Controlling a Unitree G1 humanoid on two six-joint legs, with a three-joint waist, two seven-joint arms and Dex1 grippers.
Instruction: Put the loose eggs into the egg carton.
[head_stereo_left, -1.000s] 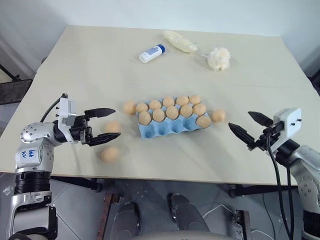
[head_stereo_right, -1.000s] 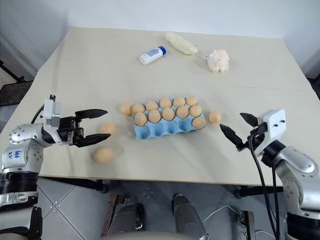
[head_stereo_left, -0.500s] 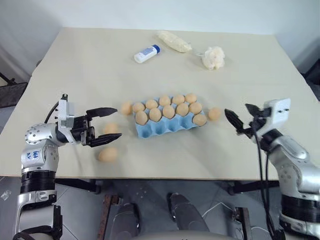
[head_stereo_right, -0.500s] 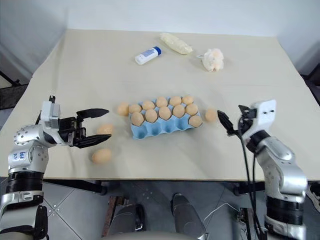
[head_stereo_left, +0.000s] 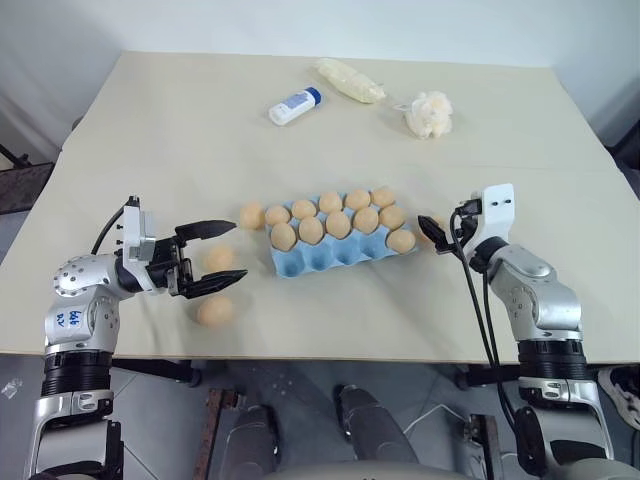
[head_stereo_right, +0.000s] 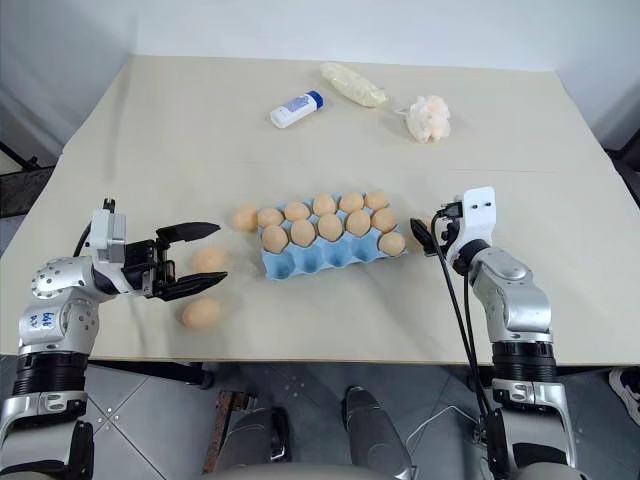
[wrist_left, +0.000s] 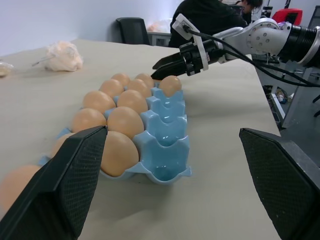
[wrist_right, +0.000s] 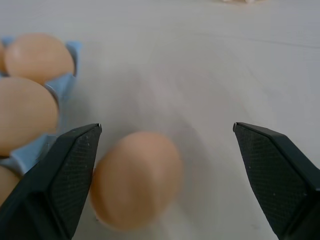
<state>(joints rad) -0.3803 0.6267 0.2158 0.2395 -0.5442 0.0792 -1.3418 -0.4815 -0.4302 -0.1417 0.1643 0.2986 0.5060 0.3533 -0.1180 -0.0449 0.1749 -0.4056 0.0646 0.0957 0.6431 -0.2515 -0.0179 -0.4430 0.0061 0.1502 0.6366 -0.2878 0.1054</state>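
1. Starting at the table's (head_stereo_left: 180, 130) near edge, one loose egg (head_stereo_left: 215, 310) lay on your left, apart from everything; it could wait.
2. Just beyond it, your left gripper (head_stereo_left: 238, 253) stood wide open and level, with a second egg (head_stereo_left: 219, 258) lying on the table well below its fingers. Nothing was held.
3. On your right, the right gripper (wrist_right: 166, 128) was also spread wide and empty. A third egg (wrist_right: 136, 177) sat low between its fingers, nearer the finger on the carton's side and just beside the carton's end.
4. That looked like the step in hand: taking the right-side egg. You needed to centre it between the fingers before closing, or one finger would likely have nudged it into the carton wall or rolled it away. A slow, gentle close across the egg's middle was the safe choice.
5. The egg carton (head_stereo_left: 330, 258) lay mid-table, its two far rows filled and its near row of cups empty except at the right end, so the drop was short: lift, cross to the nearest empty cup, lower fully, then release.
6. A fourth loose egg (head_stereo_left: 254, 215) rested beside the carton's far left corner.
7. Farthest off, a bottle (head_stereo_left: 297, 105), a pale packet (head_stereo_left: 350, 82) and a puff (head_stereo_left: 432, 113) were well clear.
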